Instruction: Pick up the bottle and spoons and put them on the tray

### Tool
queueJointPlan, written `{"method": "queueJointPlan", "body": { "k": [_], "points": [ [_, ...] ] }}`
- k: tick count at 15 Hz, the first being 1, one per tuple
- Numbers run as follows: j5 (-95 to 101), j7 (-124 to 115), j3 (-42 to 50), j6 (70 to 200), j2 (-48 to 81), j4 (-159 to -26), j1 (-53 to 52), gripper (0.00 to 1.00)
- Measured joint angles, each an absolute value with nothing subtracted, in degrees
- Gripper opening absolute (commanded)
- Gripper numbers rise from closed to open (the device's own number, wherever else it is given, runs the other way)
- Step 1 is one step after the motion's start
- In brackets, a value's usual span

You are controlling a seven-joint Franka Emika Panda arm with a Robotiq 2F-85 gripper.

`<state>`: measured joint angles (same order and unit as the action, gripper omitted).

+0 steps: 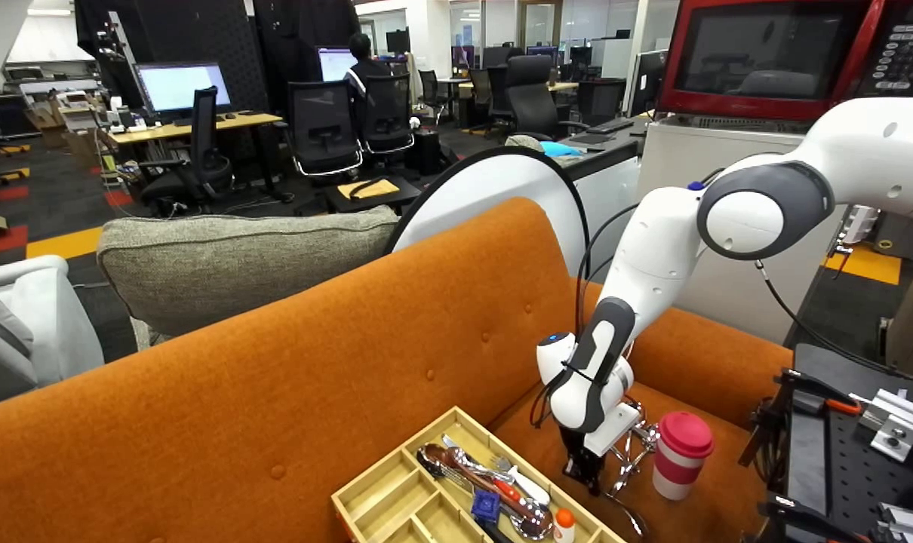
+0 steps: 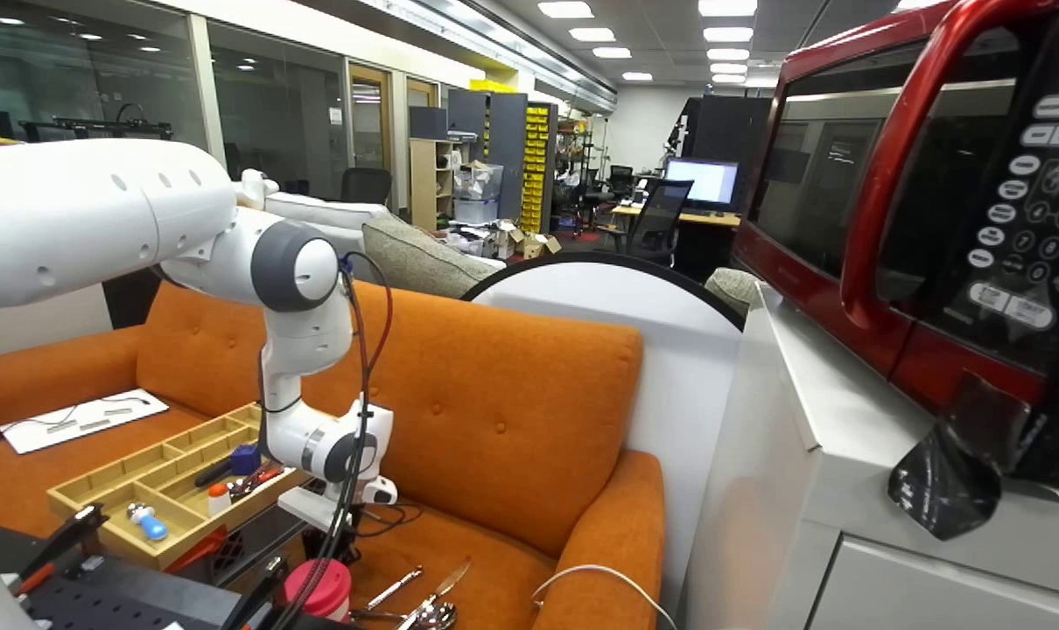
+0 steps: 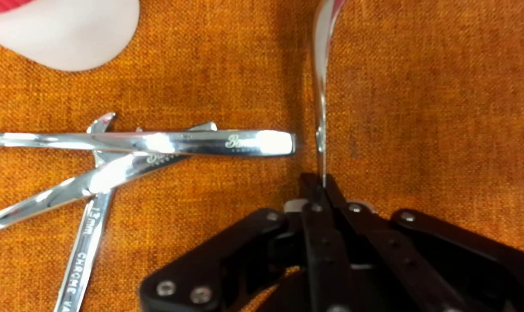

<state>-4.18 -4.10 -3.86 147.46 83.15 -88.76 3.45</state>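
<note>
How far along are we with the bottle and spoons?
Done: nothing certain; mixed utensils lie in the tray, origin unclear. In hand: the gripper is shut on a thin silver utensil, probably a spoon, not yet on the tray. Left: the red-lidded bottle stands on the sofa, near crossed silver handles that may be more spoons.

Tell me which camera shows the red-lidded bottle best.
An exterior view does: the red-lidded bottle stands whole and unobstructed there. In an exterior view where cables cross the lid, the base is out of sight. The wrist view catches only some white body and a sliver of red, upper left.
</note>
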Motion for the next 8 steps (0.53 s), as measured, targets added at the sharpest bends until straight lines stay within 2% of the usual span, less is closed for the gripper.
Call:
{"method": "queueJointPlan", "body": {
  "k": [8],
  "points": [
    [-4.2, 0.4, -7.4, 154.3, 71.4, -95.4, 4.6, 0.01]
  ]
}}
